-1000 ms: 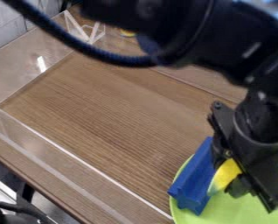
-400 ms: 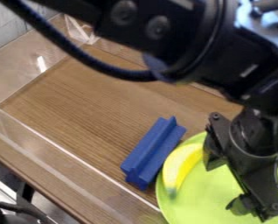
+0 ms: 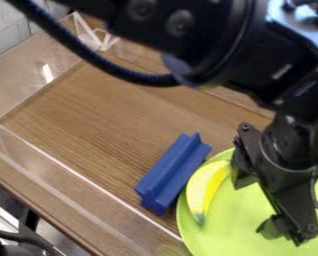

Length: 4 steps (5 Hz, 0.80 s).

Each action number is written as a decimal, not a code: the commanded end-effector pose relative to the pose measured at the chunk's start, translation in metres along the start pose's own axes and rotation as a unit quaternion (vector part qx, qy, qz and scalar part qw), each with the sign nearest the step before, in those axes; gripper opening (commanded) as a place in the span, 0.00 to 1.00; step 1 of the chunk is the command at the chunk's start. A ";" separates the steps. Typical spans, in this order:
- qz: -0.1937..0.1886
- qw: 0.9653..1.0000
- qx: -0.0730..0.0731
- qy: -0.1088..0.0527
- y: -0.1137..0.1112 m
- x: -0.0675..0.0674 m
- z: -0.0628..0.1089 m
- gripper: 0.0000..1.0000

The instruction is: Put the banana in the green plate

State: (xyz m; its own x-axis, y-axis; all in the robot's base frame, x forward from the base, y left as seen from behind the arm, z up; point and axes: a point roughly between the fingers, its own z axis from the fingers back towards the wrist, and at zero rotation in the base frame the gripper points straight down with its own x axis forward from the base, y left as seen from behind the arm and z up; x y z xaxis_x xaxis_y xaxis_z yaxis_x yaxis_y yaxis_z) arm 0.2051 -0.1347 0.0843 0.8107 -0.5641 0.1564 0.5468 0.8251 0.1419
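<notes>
The banana, small, yellow and curved, lies on the left part of the green plate at the lower right of the view. My black gripper hangs over the plate just right of the banana, pointing steeply down. Its jaws stand open and nothing sits between them. One finger is close to the banana's upper end. The arm's bulk hides the plate's right side.
A blue ridged block lies on the wooden table, touching the plate's left rim. A clear plastic wall runs along the table's left and front edges. Black cables and the arm fill the top right.
The jaws have opened and let go of the banana, which now lies on the plate. The blue block, earlier tight against the gripper, now shows further left beside the plate.
</notes>
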 end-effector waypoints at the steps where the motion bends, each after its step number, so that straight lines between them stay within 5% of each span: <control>1: 0.007 1.000 0.002 -0.017 0.008 0.003 0.009 1.00; 4: 0.002 1.000 0.004 0.000 0.020 -0.001 -0.005 1.00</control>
State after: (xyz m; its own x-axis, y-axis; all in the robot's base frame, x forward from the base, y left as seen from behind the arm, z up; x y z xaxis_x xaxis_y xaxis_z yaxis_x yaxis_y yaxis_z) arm 0.2120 -0.1162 0.0752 0.8141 -0.5665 0.1275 0.5489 0.8224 0.1493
